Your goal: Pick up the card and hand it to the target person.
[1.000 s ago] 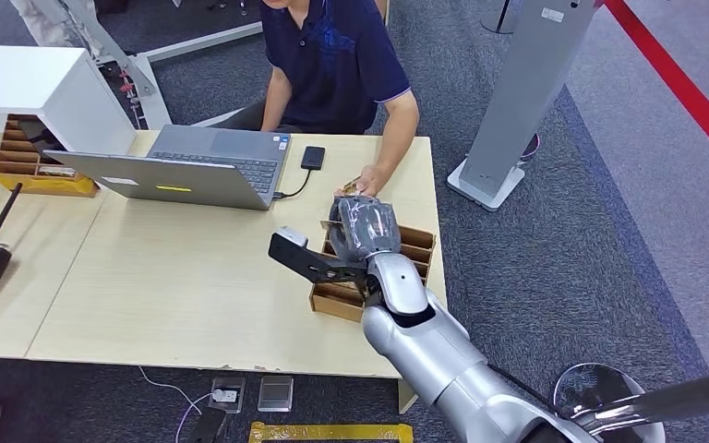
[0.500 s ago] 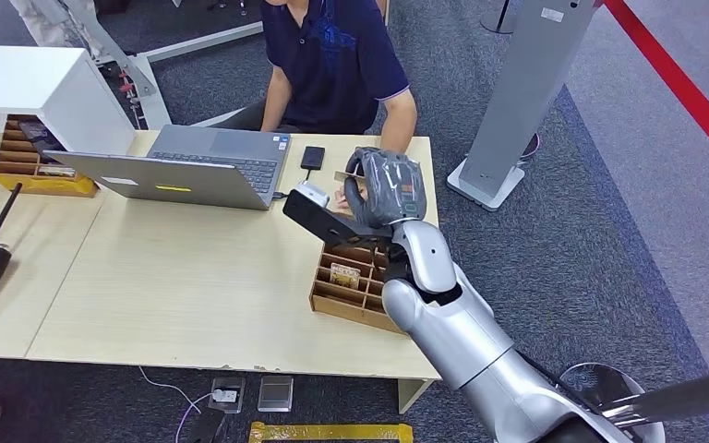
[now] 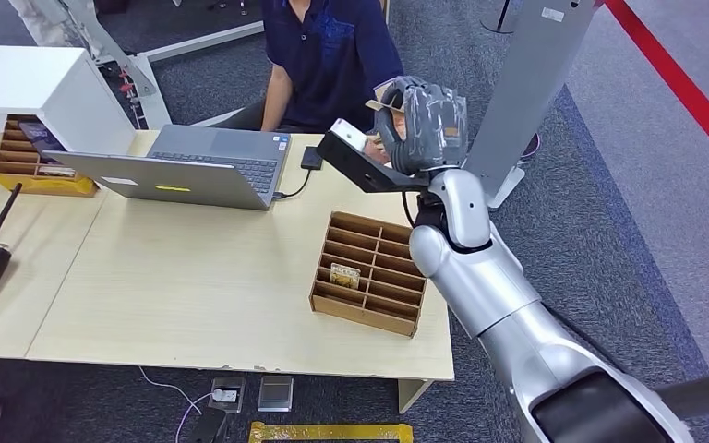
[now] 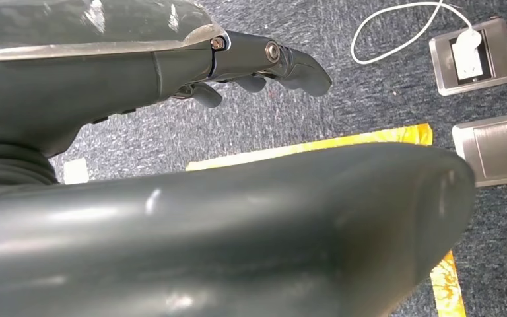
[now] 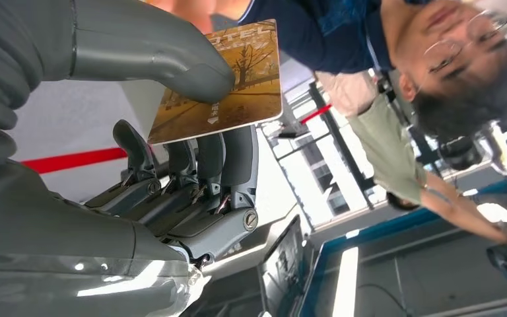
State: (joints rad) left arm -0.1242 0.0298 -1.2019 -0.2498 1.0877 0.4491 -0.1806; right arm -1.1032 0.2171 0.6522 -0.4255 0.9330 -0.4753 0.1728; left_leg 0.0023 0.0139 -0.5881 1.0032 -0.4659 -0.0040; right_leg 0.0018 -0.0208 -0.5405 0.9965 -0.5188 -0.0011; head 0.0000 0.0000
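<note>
Right hand (image 3: 422, 125) raised above the far edge of the light wooden table (image 3: 194, 286), thumb and fingers pinching the card (image 5: 228, 82) before the seated person (image 3: 332, 55). Left hand (image 4: 257, 63) hangs over grey carpet (image 3: 591, 240), fingers loosely apart, holding nothing. On the table: laptop (image 3: 185, 166), compartmented wooden tray (image 3: 374, 272).
</note>
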